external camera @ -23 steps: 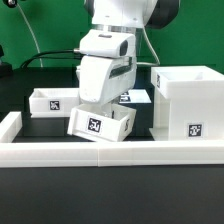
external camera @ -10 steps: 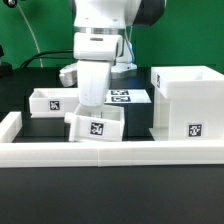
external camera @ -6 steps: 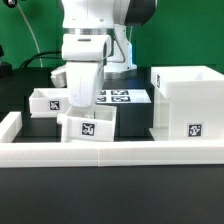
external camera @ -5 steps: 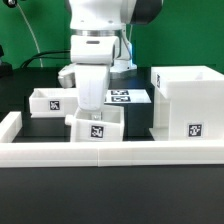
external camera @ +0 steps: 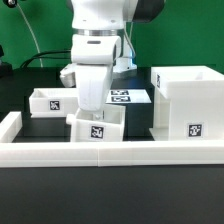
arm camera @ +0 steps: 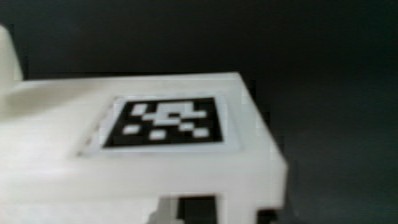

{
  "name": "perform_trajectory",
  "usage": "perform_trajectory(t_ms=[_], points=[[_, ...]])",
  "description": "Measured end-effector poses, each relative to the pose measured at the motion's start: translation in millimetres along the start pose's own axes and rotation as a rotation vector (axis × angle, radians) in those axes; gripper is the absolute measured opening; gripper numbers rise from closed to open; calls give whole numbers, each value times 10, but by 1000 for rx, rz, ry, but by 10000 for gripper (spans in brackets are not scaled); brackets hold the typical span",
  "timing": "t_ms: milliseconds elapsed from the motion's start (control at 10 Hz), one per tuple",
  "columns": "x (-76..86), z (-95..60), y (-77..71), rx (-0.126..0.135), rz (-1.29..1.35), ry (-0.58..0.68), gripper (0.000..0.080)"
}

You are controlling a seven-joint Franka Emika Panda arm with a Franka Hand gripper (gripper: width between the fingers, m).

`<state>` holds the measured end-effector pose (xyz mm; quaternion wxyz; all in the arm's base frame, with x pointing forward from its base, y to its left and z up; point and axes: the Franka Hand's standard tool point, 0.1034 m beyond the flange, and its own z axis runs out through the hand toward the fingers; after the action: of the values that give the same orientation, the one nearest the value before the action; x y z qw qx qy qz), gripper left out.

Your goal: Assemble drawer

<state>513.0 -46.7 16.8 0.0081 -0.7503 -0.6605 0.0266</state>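
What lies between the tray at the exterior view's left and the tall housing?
The exterior view shows the second tray there, with the gripper directly over it.

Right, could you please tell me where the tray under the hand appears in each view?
Exterior view: the tray sits just below centre.
Wrist view: apparently the same tray, close up, filling most of the frame.
Its square tag: a different one in each view.
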Motion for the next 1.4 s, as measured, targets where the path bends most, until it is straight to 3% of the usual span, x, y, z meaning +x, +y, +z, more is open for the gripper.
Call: perform_trajectory(t_ms=[100,500,700,800,900,1100,1400], points=[[80,-24,34,23,-20,-8,41],[89,-31,61,24,-20,-9,41],[147,-50,83,11,0,-4,41],[165,-49,128,-47,0,8,41],[170,-21,94,-57,0,12,41],[197,-15,92,-66,-5,17,41],[247,-14,77,-54,19,18,41]])
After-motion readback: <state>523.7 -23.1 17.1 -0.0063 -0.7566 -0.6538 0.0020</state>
